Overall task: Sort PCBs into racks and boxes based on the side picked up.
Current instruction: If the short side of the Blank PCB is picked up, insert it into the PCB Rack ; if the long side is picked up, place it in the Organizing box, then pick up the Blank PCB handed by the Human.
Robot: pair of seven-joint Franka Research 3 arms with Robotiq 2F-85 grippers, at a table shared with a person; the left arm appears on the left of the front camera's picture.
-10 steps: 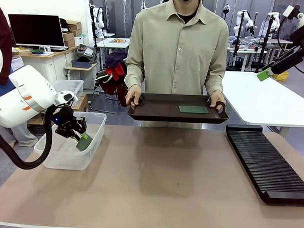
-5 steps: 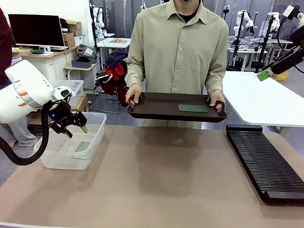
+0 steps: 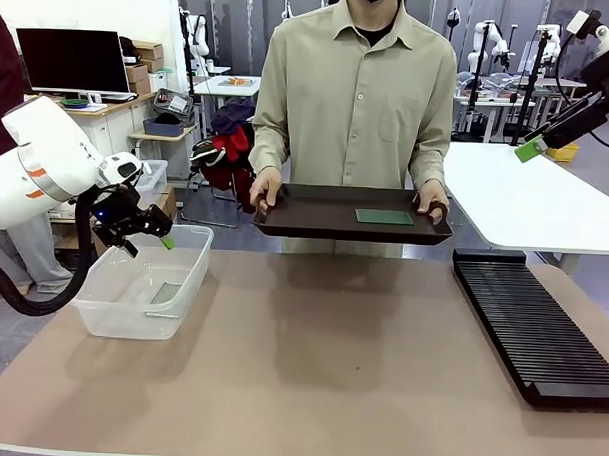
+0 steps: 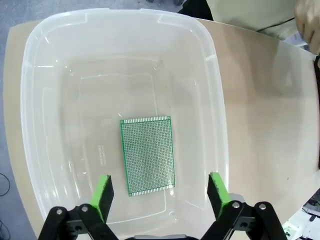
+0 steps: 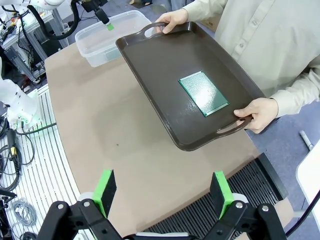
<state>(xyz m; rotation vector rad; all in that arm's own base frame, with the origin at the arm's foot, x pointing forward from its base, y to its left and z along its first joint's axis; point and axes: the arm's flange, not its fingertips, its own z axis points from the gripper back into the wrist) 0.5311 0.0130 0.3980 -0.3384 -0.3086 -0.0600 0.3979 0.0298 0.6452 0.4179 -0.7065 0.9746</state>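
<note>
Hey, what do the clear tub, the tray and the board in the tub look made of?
Clear tub: translucent, slightly frosted plastic; the table shows through its walls. Tray: probably dark brown moulded plastic, glossy, with light reflections. Circuit board: green perforated laminate, seemingly matte, with a fine hole grid.

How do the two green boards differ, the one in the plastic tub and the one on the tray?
The tub board lies in a clear tub, the tray board on a dark tray. The tub board's holder stands on the table; the tray board's is held up by a person. Both are flat green rectangles.
</note>
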